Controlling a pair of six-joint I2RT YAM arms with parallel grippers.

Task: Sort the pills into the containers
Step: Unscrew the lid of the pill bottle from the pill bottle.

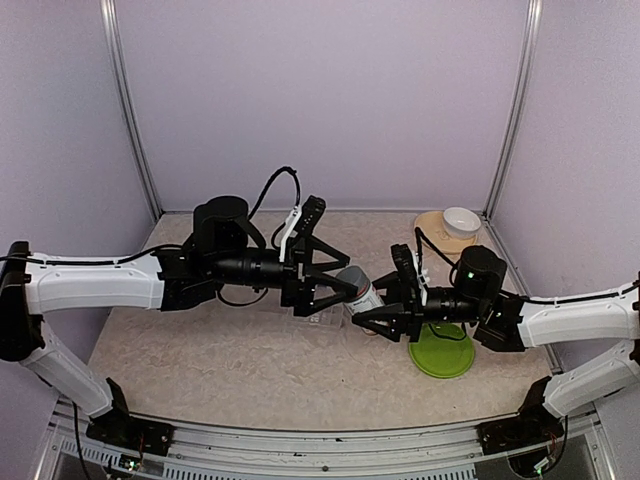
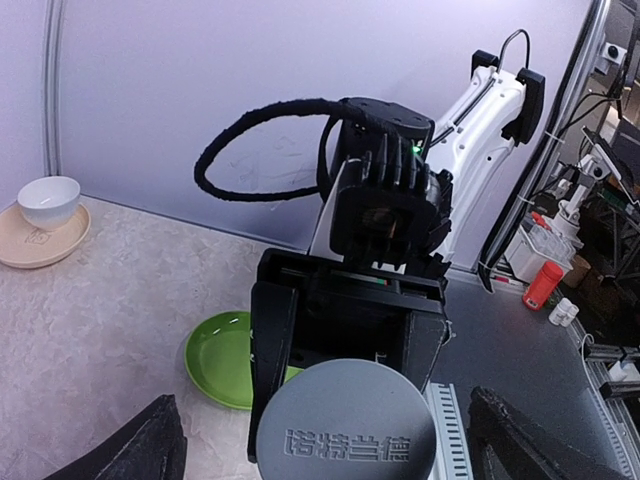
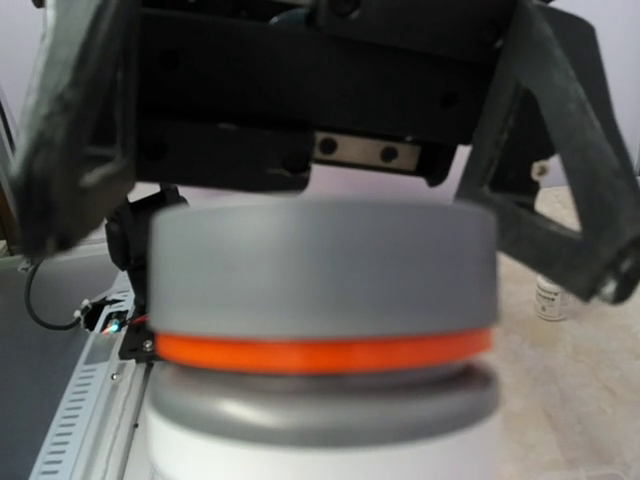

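A white pill bottle (image 1: 366, 294) with a grey cap (image 2: 345, 425) and an orange ring (image 3: 325, 352) is held in the air between both arms. My right gripper (image 1: 374, 318) is shut on the bottle's body; its fingers (image 2: 272, 360) flank the bottle below the cap. My left gripper (image 1: 343, 286) is open, its fingers (image 3: 60, 130) spread wide on either side of the cap without touching it. The clear pill box (image 1: 318, 323) lies on the table under the left gripper, mostly hidden. No loose pills show.
A round green plate (image 1: 441, 350) lies under the right arm and shows in the left wrist view (image 2: 215, 360). A white bowl (image 1: 461, 221) on a beige saucer (image 1: 437, 232) stands at the back right. A small white bottle (image 3: 552, 298) stands on the table.
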